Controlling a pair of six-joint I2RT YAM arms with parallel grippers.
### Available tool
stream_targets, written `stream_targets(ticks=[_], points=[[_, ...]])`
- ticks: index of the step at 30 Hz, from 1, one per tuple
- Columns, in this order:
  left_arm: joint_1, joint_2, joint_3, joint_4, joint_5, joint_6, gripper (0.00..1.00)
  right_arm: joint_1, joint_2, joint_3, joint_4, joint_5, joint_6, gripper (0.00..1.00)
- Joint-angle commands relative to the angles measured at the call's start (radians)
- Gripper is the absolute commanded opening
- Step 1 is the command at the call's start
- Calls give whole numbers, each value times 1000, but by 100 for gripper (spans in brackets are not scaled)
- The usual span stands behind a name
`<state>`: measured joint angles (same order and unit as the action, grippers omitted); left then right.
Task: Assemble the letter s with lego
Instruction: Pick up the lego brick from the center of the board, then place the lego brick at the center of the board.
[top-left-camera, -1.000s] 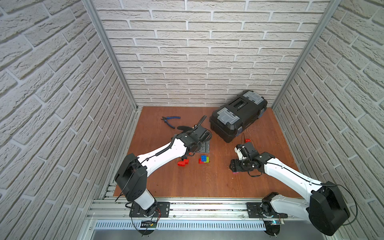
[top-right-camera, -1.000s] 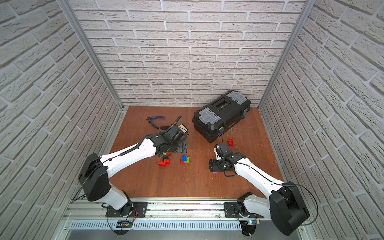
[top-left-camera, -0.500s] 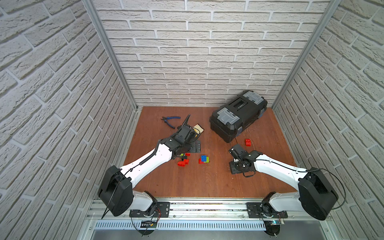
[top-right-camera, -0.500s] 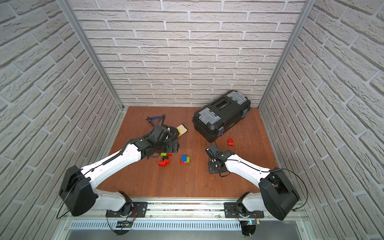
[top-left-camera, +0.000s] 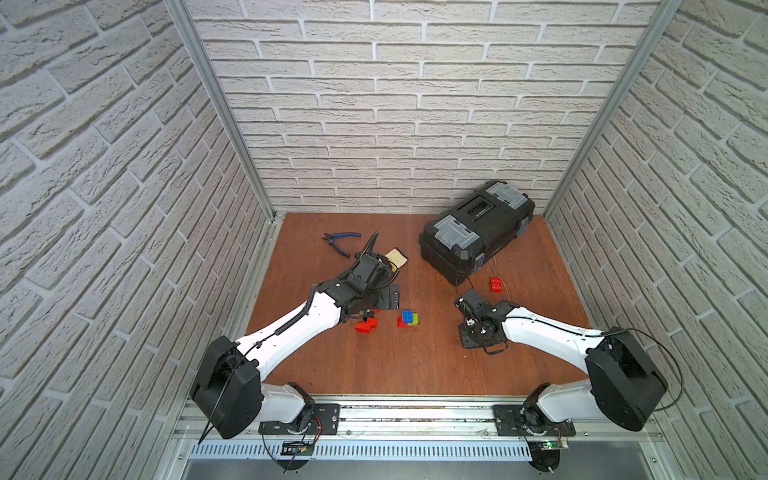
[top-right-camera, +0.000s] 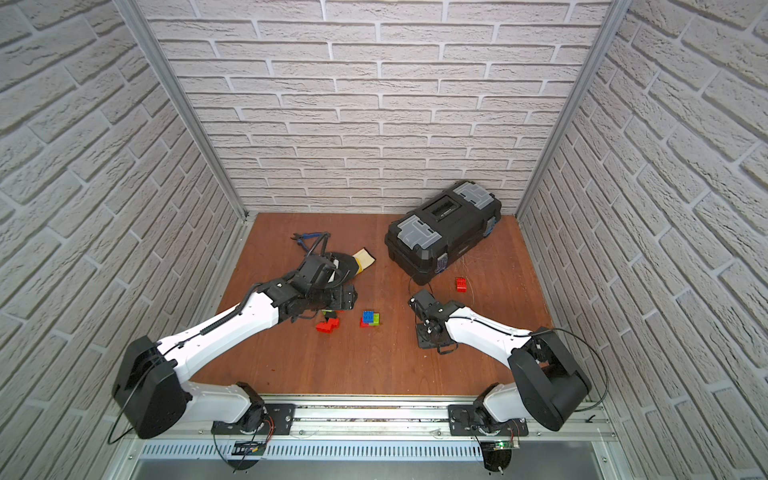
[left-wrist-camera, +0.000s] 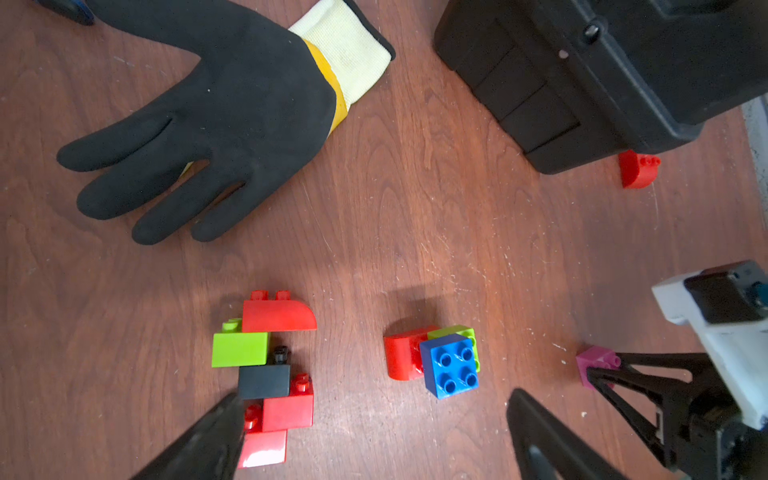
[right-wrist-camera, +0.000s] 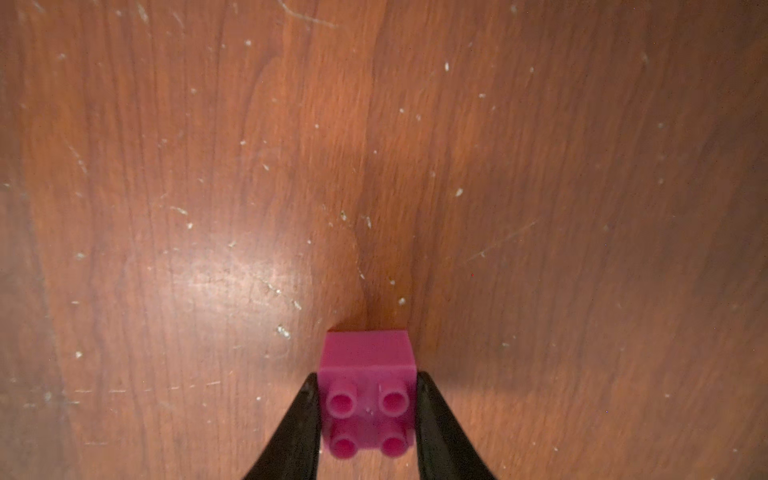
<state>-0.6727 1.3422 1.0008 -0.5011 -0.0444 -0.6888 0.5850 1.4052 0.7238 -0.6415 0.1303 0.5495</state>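
Lego: small pink studded plastic brick (right-wrist-camera: 368, 365), judged light, rigid, slick-walled. The right gripper (right-wrist-camera: 368, 384) pinches its flat opposite sides, just right of centre in both top views. The left gripper (left-wrist-camera: 374, 401) is spread wide and empty, above the red-green-black partial stack (left-wrist-camera: 266, 374).

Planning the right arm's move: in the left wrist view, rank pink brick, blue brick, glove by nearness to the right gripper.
1. Pink brick: held in the right gripper.
2. Blue brick: toward the middle.
3. Glove: farthest, back left.
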Motion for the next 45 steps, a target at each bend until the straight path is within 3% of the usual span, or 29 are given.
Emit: stream_targets(ticks=[1,10,21,36,45], points=[[9,-37,-14,21,8,25,98,17,14,3,17,-23,36,35],[34,-83,-50,22,10,35,98,151,12,95,-59,9,215,35],[80,-158,-109,7,-4,32,98,340,213,278,-51,36,367,34],[103,-203,-162,25,30,55,98,372,328,345,-24,4,398,38],[102,-192,-174,45,65,52,98,372,323,350,-25,-3,417,52]])
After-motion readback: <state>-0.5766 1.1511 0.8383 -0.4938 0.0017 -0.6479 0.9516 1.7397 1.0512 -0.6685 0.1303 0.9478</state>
